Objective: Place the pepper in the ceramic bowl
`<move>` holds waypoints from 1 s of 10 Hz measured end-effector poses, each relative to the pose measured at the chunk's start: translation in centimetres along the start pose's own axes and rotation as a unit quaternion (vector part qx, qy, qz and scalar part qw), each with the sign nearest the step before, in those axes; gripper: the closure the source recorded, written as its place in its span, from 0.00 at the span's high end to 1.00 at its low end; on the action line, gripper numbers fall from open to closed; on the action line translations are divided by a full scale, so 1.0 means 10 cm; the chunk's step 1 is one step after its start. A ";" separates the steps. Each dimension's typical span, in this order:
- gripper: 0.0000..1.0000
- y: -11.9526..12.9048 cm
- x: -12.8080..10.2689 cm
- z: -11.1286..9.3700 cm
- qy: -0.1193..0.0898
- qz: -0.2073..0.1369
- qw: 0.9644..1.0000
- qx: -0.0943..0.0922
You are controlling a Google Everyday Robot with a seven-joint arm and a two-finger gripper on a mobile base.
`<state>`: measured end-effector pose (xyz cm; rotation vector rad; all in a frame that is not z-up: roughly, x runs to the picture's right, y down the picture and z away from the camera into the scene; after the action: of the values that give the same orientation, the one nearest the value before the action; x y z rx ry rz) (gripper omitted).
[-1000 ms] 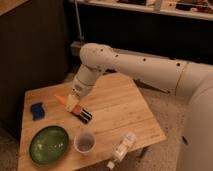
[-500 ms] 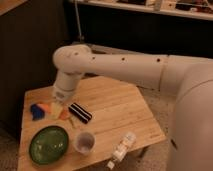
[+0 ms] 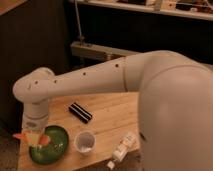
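Note:
The green ceramic bowl (image 3: 59, 144) sits at the front left corner of the wooden table (image 3: 112, 116). My gripper (image 3: 34, 138) hangs from the white arm over the bowl's left rim. It is opening around the orange-red pepper (image 3: 45, 139), whose ends stick out to the left and right of the fingers. The pepper is well above the bowl's left part.
A small translucent cup (image 3: 84, 141) stands right of the bowl. A black striped block (image 3: 80, 111) lies behind it. A white bottle (image 3: 122, 148) lies at the table's front edge. The large white arm spans the upper right.
The gripper has carried the pepper left and toward the front, from above the table's middle to over the green bowl. The arm now fills more of the view.

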<state>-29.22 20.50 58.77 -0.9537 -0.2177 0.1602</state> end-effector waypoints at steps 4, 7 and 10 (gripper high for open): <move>0.64 -0.08 -0.08 0.73 0.042 -0.003 0.999 -0.027; 0.80 -0.29 -0.08 0.70 0.049 0.016 0.998 -0.022; 0.80 -0.41 -0.01 0.36 0.011 0.026 0.999 -0.037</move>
<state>-30.03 20.95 64.15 -1.0352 -0.1799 0.1906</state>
